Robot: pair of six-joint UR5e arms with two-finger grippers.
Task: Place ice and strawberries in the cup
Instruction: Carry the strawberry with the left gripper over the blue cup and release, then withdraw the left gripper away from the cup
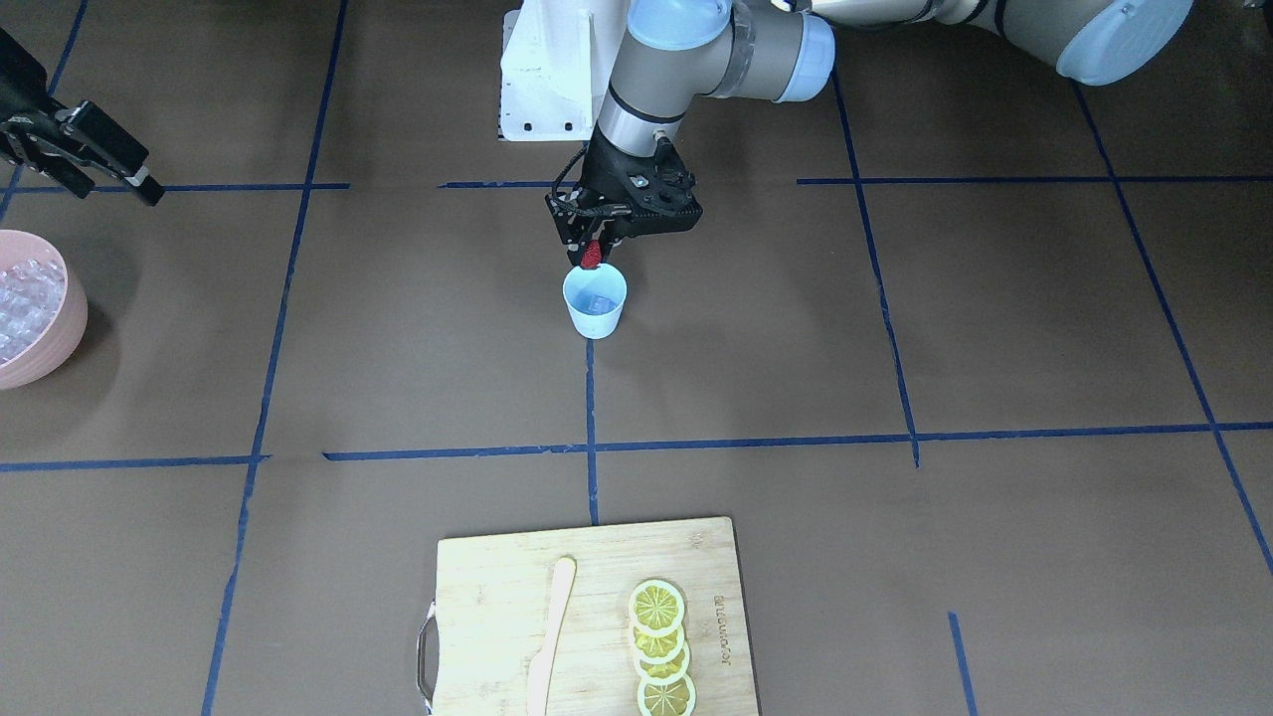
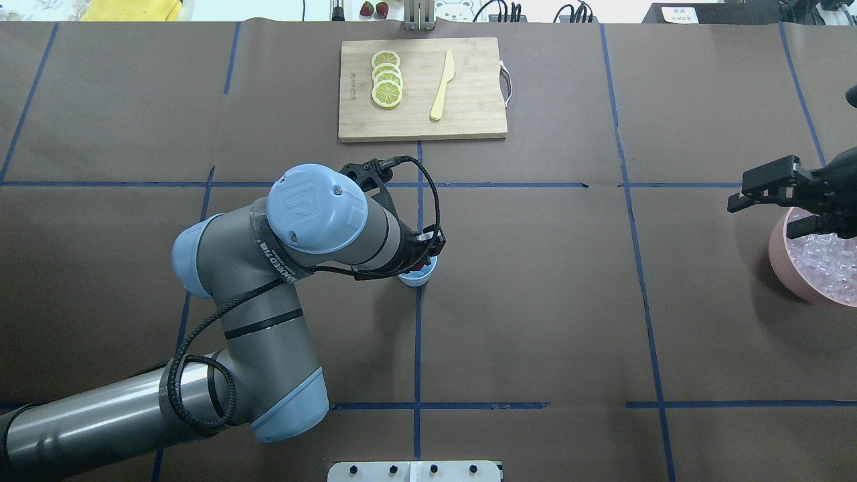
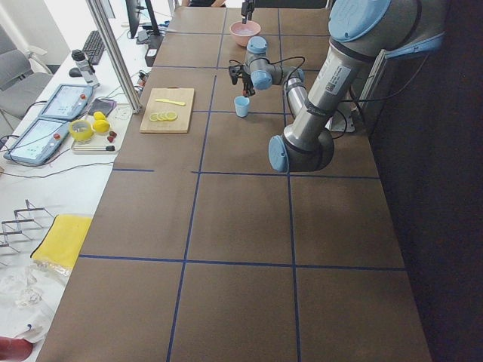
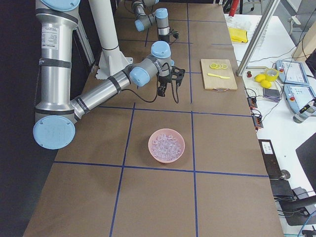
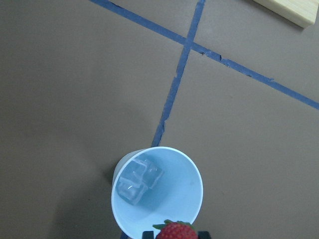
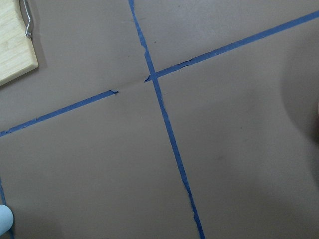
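While the left gripper (image 1: 595, 249) pinches the strawberry (image 5: 177, 232) just over the robot-side rim of the cup (image 5: 174, 194), the right gripper (image 2: 763, 214) hangs raised near the pink bowl (image 2: 783, 264), its fingers spread apart. The table (image 1: 995, 318) is brown, crossed by blue tape (image 1: 591, 398). Three ice cubes (image 5: 139, 181) lie in the cup (many more fill the bowl). The cutting board (image 1: 487, 617) bears a stamped mark, too small to read.
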